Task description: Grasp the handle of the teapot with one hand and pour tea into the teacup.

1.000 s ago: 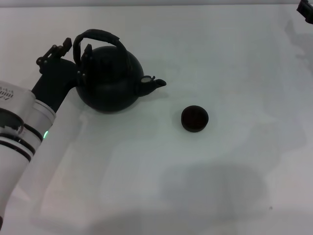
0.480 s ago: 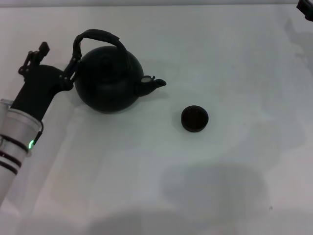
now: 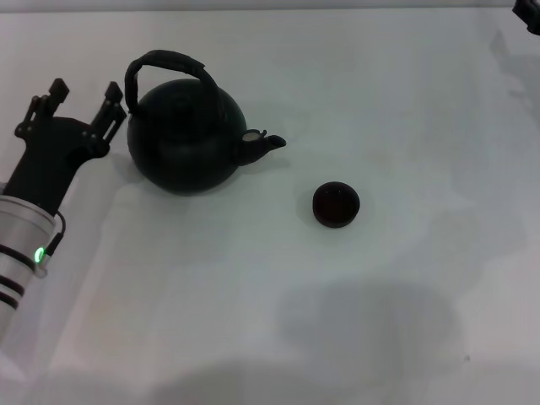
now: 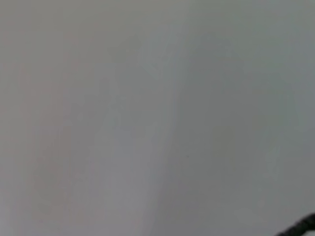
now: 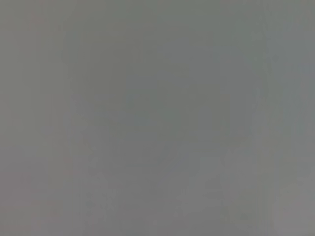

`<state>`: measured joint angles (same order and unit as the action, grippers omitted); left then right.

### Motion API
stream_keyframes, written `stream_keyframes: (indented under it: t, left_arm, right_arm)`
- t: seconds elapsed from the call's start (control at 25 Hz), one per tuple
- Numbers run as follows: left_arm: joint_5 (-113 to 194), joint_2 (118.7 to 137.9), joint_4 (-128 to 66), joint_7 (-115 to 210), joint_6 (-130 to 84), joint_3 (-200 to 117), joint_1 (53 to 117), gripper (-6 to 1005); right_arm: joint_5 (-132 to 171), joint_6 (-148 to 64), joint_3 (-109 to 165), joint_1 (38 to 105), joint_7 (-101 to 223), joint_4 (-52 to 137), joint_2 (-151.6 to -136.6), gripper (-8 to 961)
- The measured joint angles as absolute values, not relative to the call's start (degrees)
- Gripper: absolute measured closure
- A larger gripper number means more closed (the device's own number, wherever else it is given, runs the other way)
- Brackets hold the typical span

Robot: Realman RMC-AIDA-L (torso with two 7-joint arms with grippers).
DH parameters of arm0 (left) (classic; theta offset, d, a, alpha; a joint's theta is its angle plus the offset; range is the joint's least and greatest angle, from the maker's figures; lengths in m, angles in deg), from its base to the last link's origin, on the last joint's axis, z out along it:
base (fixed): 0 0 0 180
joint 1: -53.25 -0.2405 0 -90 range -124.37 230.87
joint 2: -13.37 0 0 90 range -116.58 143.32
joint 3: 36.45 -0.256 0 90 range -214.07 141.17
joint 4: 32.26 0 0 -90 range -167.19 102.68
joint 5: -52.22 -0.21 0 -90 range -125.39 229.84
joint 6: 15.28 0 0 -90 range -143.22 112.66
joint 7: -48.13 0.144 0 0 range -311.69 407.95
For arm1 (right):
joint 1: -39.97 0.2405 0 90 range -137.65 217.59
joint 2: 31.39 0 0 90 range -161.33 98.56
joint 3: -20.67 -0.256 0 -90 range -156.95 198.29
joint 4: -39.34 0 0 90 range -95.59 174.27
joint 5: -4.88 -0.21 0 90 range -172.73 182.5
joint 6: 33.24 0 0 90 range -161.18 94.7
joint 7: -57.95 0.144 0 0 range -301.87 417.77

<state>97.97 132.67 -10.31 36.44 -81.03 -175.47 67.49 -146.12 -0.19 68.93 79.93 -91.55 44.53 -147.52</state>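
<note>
The round matte-black teapot point(image 3: 186, 143) stands upright on the white table, its short spout point(image 3: 263, 144) pointing right. Its arched wrapped handle point(image 3: 164, 63) loops over the top. The tiny dark teacup point(image 3: 336, 204) sits on the table to the right of the spout, apart from it. My left gripper point(image 3: 82, 94) is open and empty, just left of the teapot and clear of it. My right gripper is parked at the far top right corner point(image 3: 527, 15), only a dark edge showing. Both wrist views show only blank surface, but for a dark edge at the lower right corner of the left one.
The white table point(image 3: 354, 321) spreads around the teapot and the cup. My left arm point(image 3: 25, 236) reaches in from the lower left edge. A soft shadow lies on the table near the front.
My left gripper has let go of the teapot's handle and drawn back to the left. The teapot and teacup have stayed where they were.
</note>
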Motion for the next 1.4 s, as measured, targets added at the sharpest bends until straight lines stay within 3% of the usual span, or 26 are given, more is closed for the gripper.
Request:
stream_keyframes:
  t: [0.32, 1.4]
  left_arm:
    - [100.3, 132.63, -12.7, 34.7, -83.0, -173.0, 68.0, 221]
    - [122.8, 132.36, -23.5, 31.9, -78.6, -172.8, 79.2, 224]
  right_arm:
    - [-146.1, -0.2, 68.9, 79.6, -91.5, 44.5, -147.48, 118]
    - [-146.1, 12.2, 68.0, 79.3, -95.5, 40.2, -147.58, 118]
